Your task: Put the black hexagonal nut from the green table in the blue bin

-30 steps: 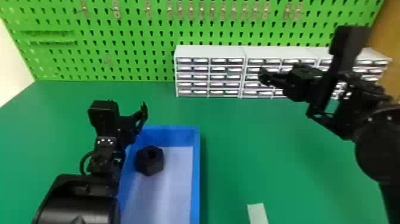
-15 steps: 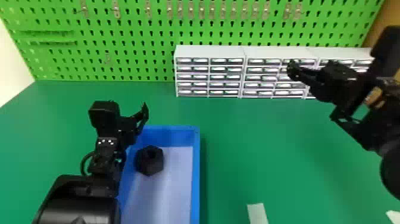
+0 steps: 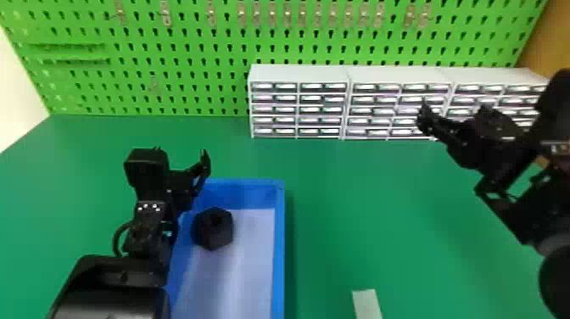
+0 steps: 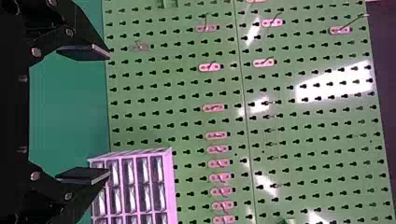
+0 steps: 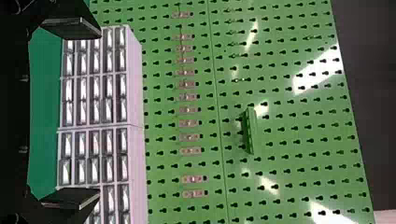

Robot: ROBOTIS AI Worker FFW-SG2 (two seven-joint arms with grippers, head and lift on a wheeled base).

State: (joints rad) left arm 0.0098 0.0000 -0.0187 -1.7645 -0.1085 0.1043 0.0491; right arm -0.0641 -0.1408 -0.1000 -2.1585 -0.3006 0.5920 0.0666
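The black hexagonal nut (image 3: 213,228) lies inside the blue bin (image 3: 278,254), by its left wall toward the far end. My left gripper (image 3: 182,156) is parked at the bin's far left corner, beyond the nut and not touching it. In the left wrist view the left gripper (image 4: 108,114) stands open with nothing between its fingers. On the right side of the head view, my right gripper (image 3: 451,111) is raised in front of the drawer cabinets, away from the bin. The right gripper (image 5: 100,116) in its wrist view has its fingers wide apart, holding nothing.
White drawer cabinets (image 3: 297,74) line the back of the green table (image 3: 360,203), before a green pegboard (image 3: 178,63) with metal hooks. A pale flat piece (image 3: 367,303) lies near the table's front, right of the bin.
My right arm has swung outward to the right and dropped somewhat in the head view. The left arm, the nut and the bin have kept their places.
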